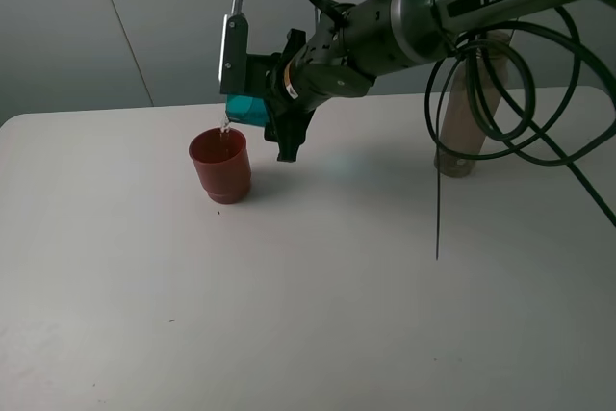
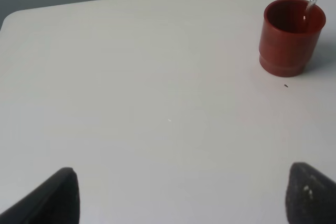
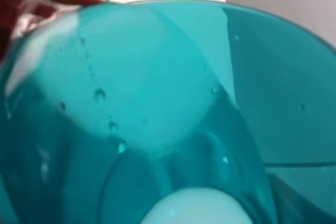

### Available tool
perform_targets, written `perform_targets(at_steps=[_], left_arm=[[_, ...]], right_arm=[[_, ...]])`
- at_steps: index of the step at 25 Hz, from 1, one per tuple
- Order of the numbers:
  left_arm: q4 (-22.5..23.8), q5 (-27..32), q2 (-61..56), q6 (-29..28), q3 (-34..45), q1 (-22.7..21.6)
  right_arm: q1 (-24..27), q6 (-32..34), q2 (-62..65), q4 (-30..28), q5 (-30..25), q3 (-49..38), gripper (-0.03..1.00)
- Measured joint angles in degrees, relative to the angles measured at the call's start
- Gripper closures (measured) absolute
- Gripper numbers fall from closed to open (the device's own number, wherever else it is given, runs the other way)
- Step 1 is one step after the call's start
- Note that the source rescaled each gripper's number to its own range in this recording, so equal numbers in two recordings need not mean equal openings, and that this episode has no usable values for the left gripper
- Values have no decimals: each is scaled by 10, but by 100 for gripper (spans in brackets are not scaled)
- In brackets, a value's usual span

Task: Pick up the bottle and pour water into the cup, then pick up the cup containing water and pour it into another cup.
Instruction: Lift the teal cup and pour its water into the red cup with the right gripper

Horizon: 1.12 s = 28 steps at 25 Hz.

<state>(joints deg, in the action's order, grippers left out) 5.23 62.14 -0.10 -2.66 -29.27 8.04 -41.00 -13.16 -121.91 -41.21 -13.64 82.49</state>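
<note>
**Entry 1, hazards.**
- Small teal-blue translucent plastic tumbler (image 1: 244, 109): tipped steeply above the squat opaque red-brown plastic cup (image 1: 221, 166). A thin stream of water (image 1: 225, 126) fell just inside that cup's rim on the tumbler's side.
- Hazard, as I judged it: the stream landed close to the rim. A small drift of my wrist or a quicker tilt could have sent water onto the white table (image 1: 318, 315).
- Second hazard: the smooth, wet tumbler could have slipped in my grip.

**Entry 2, positions.**
- My right gripper (image 1: 262, 115): clamped on the tumbler, which lay between the jaws with its mouth turned down toward the red-brown cup. Its teal wall filled the right wrist view.
- My left gripper (image 2: 186, 198): jaws spread wide, holding nothing, over bare table, well apart from the red-brown cup.
- Tall smoky grey-brown translucent plastic bottle (image 1: 462, 122): upright at the far right behind my cables (image 1: 500, 103), apart from both grippers.
</note>
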Motion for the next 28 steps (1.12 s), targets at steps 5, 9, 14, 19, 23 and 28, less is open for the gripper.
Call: perform_targets(at_steps=[5,9,14,19,23,28], left_arm=[[0,0,0,0,0,0],[0,0,0,0,0,0],[0,0,0,0,0,0],[0,0,0,0,0,0],[0,0,0,0,0,0],[0,0,0,0,0,0]], right_arm=[[0,1,0,-10,4,0,92],[1,1,0,-11,14,0,92],[5,1,0,-16,15,3,92],[5,1,-18,-39,15,36,92],[5,1,-19,-65,15,39,92],[5,1,-19,-108,15,40,92]])
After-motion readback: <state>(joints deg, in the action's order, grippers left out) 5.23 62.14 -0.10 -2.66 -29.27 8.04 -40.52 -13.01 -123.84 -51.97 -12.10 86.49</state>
